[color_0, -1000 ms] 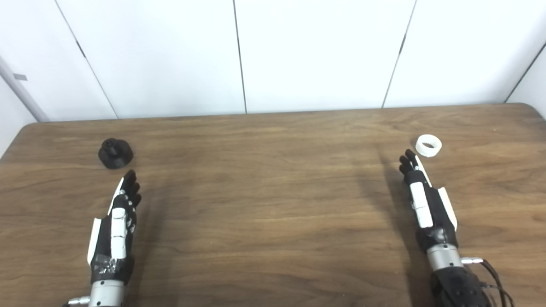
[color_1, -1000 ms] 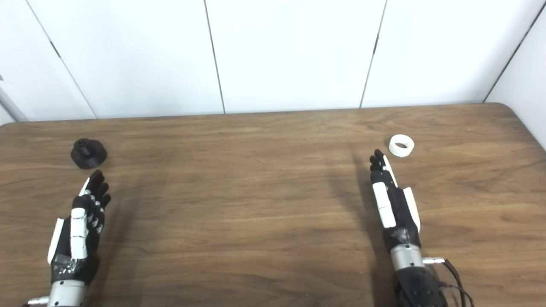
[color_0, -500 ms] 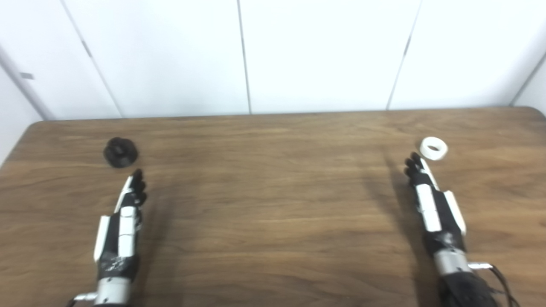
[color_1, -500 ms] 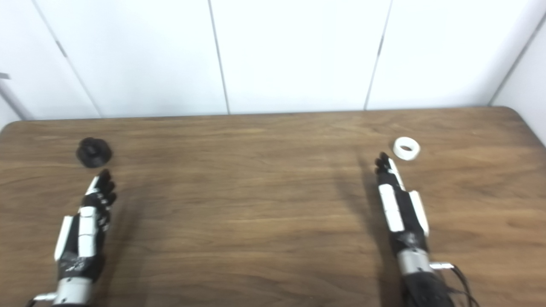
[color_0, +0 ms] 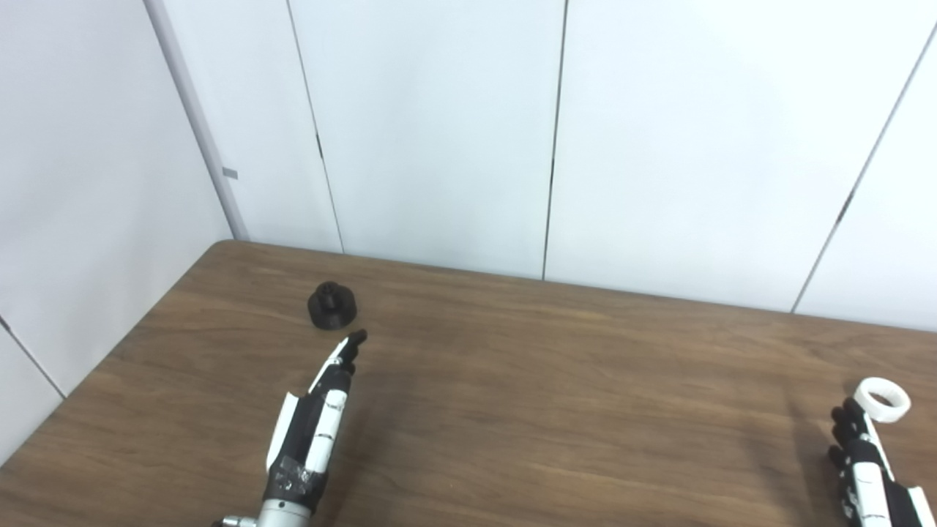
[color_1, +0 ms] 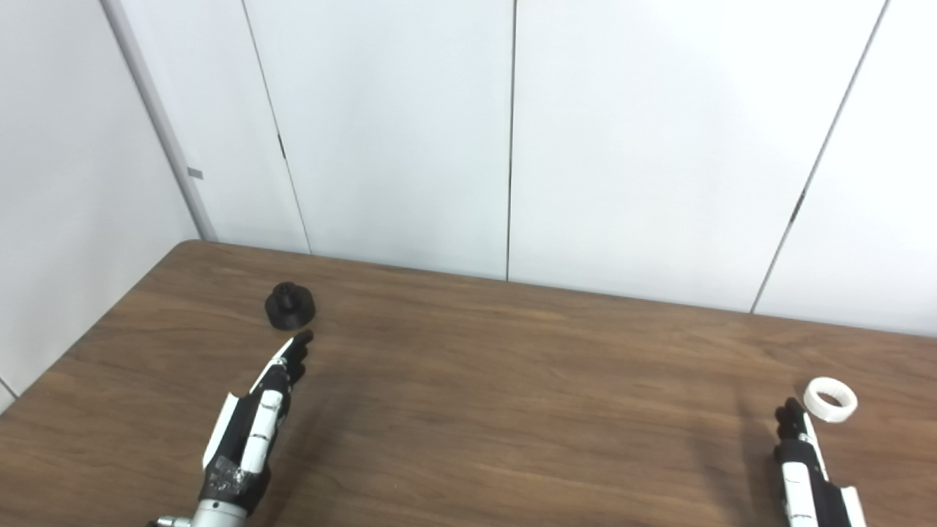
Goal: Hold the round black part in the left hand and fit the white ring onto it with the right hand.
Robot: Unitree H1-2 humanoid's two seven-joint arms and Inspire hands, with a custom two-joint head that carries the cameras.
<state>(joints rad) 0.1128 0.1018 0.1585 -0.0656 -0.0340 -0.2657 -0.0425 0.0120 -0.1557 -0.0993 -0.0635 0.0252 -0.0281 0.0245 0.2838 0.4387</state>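
Both hands hover empty above the wooden worktop [color_0: 556, 380], each just short of its part.

The left hand [color_0: 315, 424] stretches flat with its fingers [color_0: 350, 348] straight and held close together, their tips just beside the round black part [color_0: 331, 306], not touching it. That part sits near the worktop's far left corner. The right hand [color_1: 805, 468], partly cut off by the frame, also holds nothing, fingers extended side by side, tips near the white ring [color_1: 829, 399], which lies flat far to the right.
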